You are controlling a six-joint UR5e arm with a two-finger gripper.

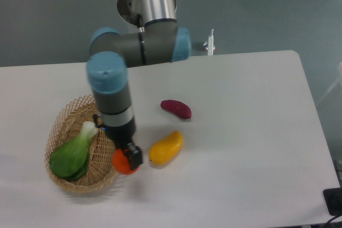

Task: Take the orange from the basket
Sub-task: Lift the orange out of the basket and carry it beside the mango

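The orange (pixel 121 165) is small, round and bright, and shows over the right rim of the woven wicker basket (pixel 63 123) at the table's front left. My gripper (pixel 128 159) points down and is shut on the orange. One black finger (pixel 134 156) shows on the orange's right side; the other is hidden behind the fruit and the wrist. I cannot tell whether the orange still touches the basket.
A green leafy vegetable (pixel 72 153) lies in the basket. A yellow-orange mango-shaped fruit (pixel 165 148) lies just right of the gripper. A dark red-purple oblong fruit (pixel 176 108) lies behind it. A small white object (pixel 210 44) stands at the table's far edge.
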